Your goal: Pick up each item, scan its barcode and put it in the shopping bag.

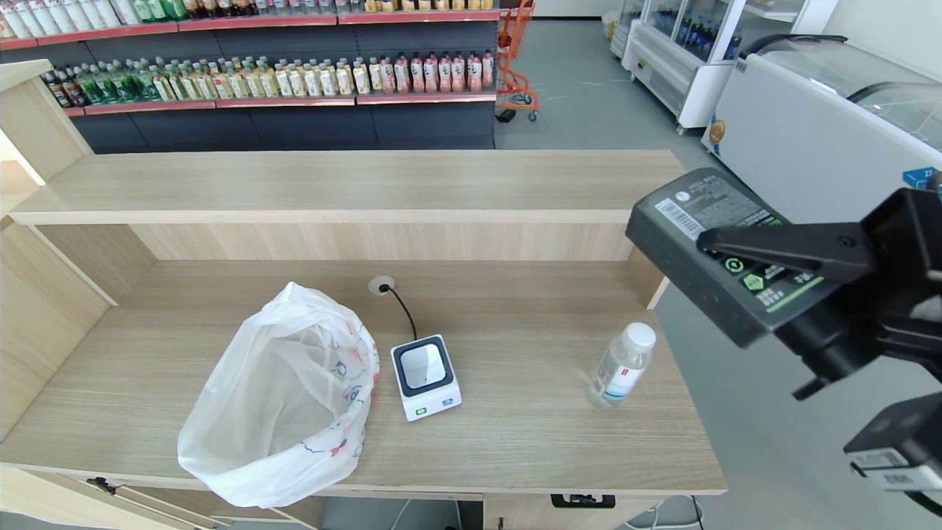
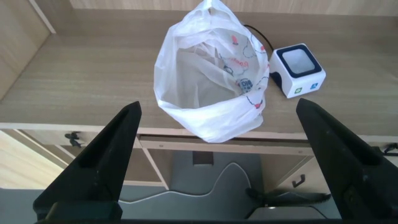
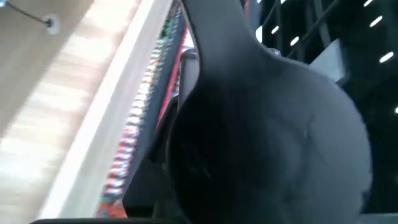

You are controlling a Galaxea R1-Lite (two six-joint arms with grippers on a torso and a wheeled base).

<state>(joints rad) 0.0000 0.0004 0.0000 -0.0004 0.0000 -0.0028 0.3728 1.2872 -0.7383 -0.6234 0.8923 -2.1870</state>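
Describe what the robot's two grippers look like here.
Left gripper: two matte black wedge-shaped fingers, broad at the base, narrowing to the tips. Right gripper: also black, a long flat tapering finger with a small round fastener, on blocky housing; a white label sits on the black block below it.

"What crowded the scanner point(image 1: 425, 375)?"

"The shopping bag point(image 1: 283, 401) stood just to its left, mouth gaping upward. Behind it the cable point(image 1: 403, 309) ran to a hole in the counter point(image 1: 530, 442), and the raised ledge point(image 1: 331, 184) walled off the far side."

"And to its right?"

"Bare board up to the standing bottle point(image 1: 622, 366). Beyond that, the right gripper point(image 1: 710, 254) clamped a dark pack point(image 1: 684, 221) above the counter's edge."
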